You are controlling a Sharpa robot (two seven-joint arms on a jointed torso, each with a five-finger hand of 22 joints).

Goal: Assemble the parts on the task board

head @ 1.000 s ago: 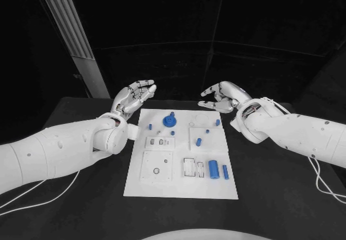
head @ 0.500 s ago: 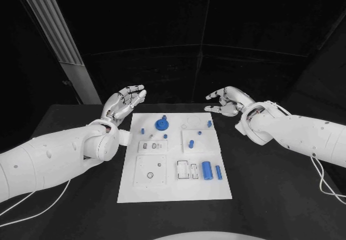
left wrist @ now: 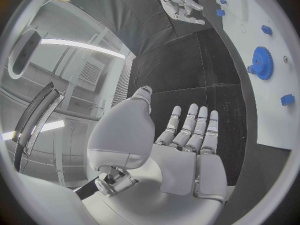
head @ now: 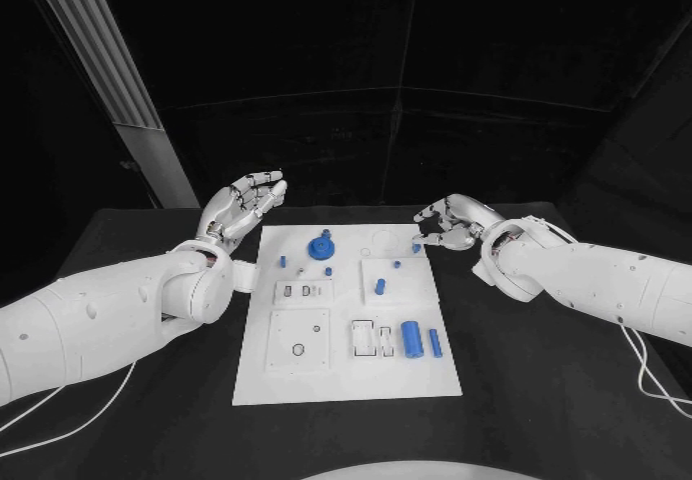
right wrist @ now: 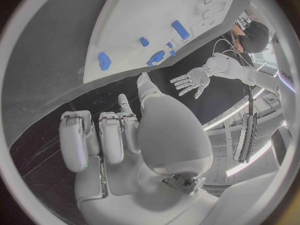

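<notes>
The white task board (head: 346, 375) lies lengthwise in the middle of the black table. A blue gear (head: 322, 246) stands near its far end, with small blue pegs (head: 379, 286) around it. A thick blue cylinder (head: 411, 338) and a slim blue bar (head: 436, 343) lie lower on its right side. My left hand (head: 242, 207) hovers off the board's far left corner, fingers straight and spread, holding nothing. My right hand (head: 450, 222) hangs at the far right corner with fingers partly curled, nothing in them. The left wrist view shows the left hand (left wrist: 187, 150), the gear (left wrist: 262, 62) and the right hand (left wrist: 181, 2).
Bare black table (head: 548, 380) flanks the board on both sides. White recessed plates (head: 302, 340) and slots sit on the board's left half. In the right wrist view the right hand (right wrist: 125, 145) hangs over the table beside the board (right wrist: 144, 15), with the left hand (right wrist: 190, 80) beyond it.
The head camera shifted. My right hand has come down towards the board's far right corner and its fingers have curled in more. My left hand stays spread near the far left corner.
</notes>
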